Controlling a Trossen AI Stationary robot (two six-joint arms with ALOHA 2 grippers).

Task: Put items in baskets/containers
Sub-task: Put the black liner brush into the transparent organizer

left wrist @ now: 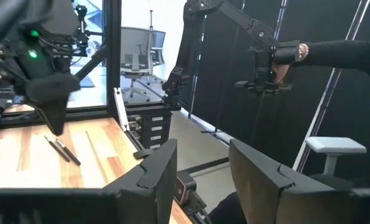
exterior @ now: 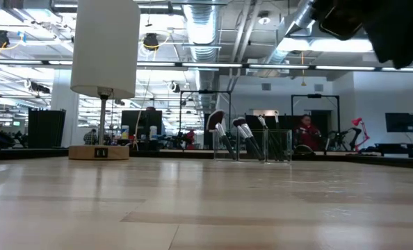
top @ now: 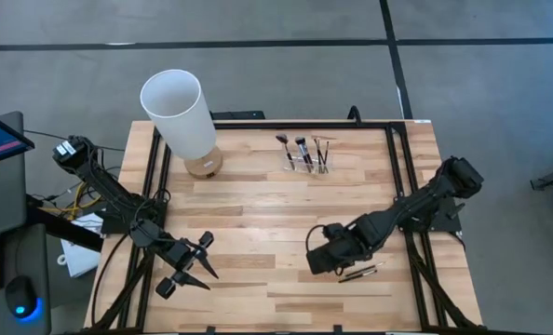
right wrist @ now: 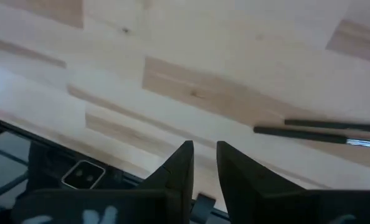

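Your right gripper (top: 316, 263) is hovering narrowly parted and empty beside two brushes (top: 358, 273) lying on the table (top: 258, 205), while your left gripper (top: 197, 262) is waiting partly open.

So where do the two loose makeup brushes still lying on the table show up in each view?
High view: two loose brushes beside the right gripper.
Low view: not visible.
Left wrist view: on the wood, beneath the right gripper.
Right wrist view: at the edge, beyond the right gripper.
Shared landmark: the right gripper.
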